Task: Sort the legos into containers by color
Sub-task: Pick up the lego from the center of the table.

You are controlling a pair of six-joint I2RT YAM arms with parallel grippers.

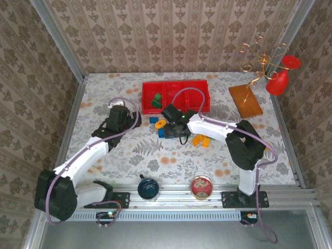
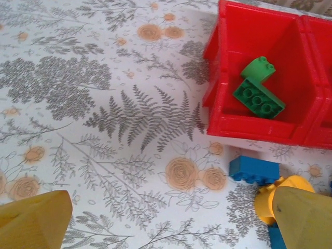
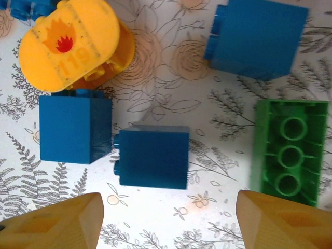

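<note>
Top external: legos are crowding around the right gripper, 6 o'clock from the red tray, so a neighbour could be getting dragged along. Left wrist: the left gripper is gaping wide, empty. Right wrist: jaws are standing partly spread, touching nothing, blue brick at 12 o'clock.

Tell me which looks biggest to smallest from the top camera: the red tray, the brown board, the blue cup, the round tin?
1. red tray
2. brown board
3. blue cup and round tin look about alike
</note>
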